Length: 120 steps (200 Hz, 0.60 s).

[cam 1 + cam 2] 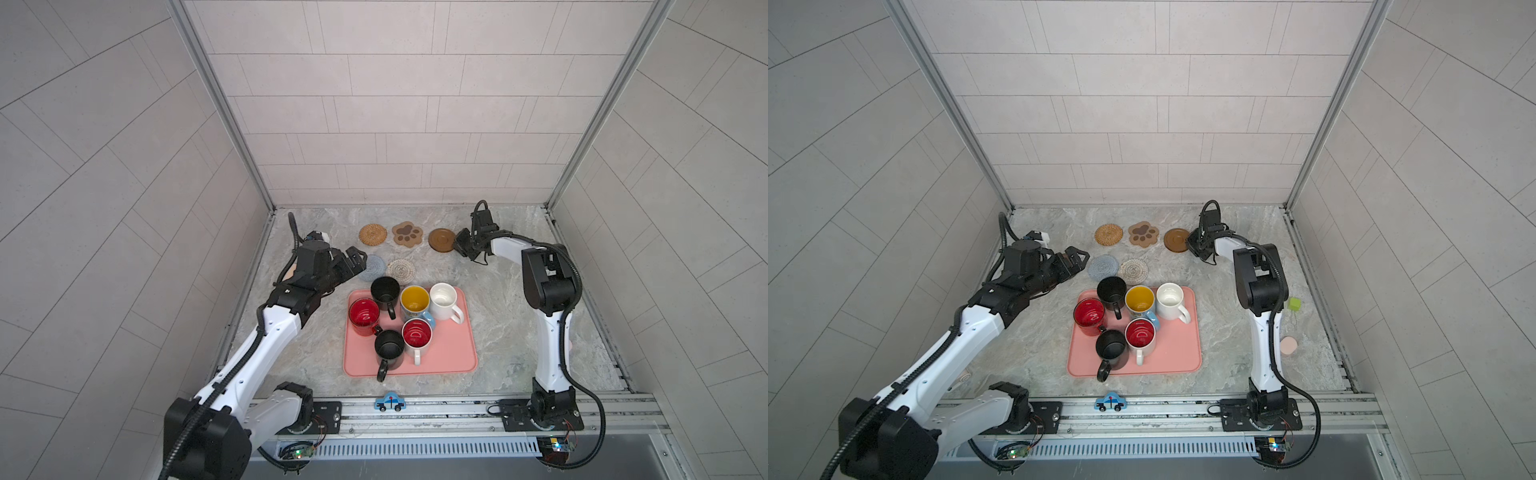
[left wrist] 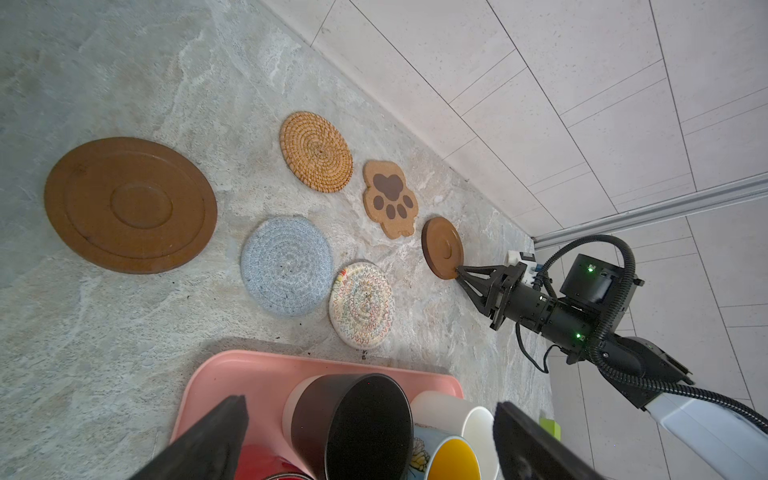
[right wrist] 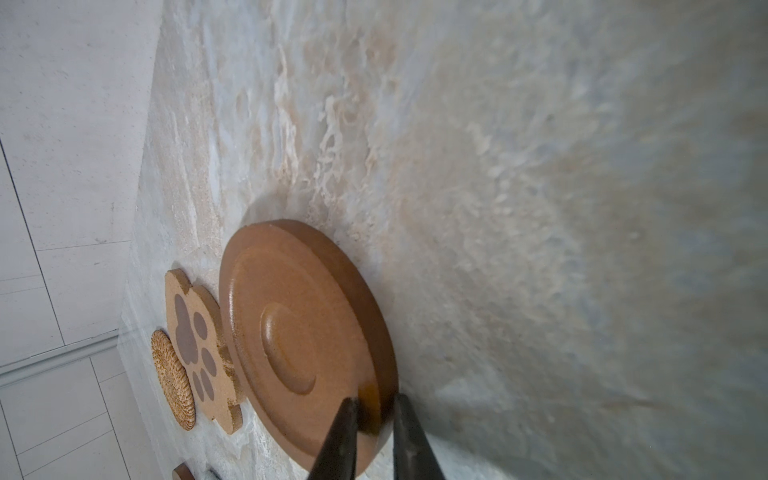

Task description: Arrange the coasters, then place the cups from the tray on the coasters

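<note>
Several cups stand on the pink tray (image 1: 453, 353), among them a black cup (image 1: 385, 289), a blue cup with yellow inside (image 1: 414, 301) and a cream-white cup (image 1: 444, 300). Behind the tray lie the rattan coaster (image 1: 372, 234), paw coaster (image 1: 407, 234), grey-blue coaster (image 2: 286, 266) and cream coaster (image 1: 401, 270). My right gripper (image 3: 376, 409) is shut on the rim of a brown wooden coaster (image 1: 441, 240), which looks tilted. A second wooden coaster (image 2: 131, 205) lies flat beneath my left arm. My left gripper (image 2: 370, 405) hangs open above the tray's far left corner, holding nothing.
A blue toy car (image 1: 390, 402) sits on the front rail. A green block (image 1: 1294, 304) and a pink puck (image 1: 1288, 345) lie by the right wall, behind my right arm. Tiled walls enclose the marble table on three sides.
</note>
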Tool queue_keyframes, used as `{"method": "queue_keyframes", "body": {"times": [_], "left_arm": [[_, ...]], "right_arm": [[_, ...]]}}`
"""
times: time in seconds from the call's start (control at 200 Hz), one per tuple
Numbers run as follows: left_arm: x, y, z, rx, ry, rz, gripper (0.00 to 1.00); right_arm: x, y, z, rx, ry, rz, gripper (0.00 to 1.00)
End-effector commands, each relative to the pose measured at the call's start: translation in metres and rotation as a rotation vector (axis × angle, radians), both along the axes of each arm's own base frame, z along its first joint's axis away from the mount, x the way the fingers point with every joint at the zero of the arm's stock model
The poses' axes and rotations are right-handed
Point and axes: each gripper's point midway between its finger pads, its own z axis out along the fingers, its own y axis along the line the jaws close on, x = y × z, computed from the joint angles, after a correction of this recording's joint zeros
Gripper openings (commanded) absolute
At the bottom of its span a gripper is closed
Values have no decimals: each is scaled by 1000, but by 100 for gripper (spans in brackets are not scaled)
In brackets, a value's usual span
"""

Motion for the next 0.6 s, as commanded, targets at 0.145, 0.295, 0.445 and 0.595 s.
{"method": "queue_keyframes", "body": {"times": [0.145, 0.295, 0.445, 0.595], "left_arm": [[-2, 2, 2, 0, -7, 13, 100], [-2, 2, 2, 1, -7, 12, 100], [-2, 2, 2, 1, -8, 14, 100], [-2, 2, 4, -1, -12, 14, 100]], "right_arm": [[-15, -4, -38, -26, 101, -44, 19], [-13, -4, -37, -26, 97, -47, 19], [-13, -4, -34, -23, 93, -47, 20], [-10, -2, -20, -22, 62, -37, 22]]}}
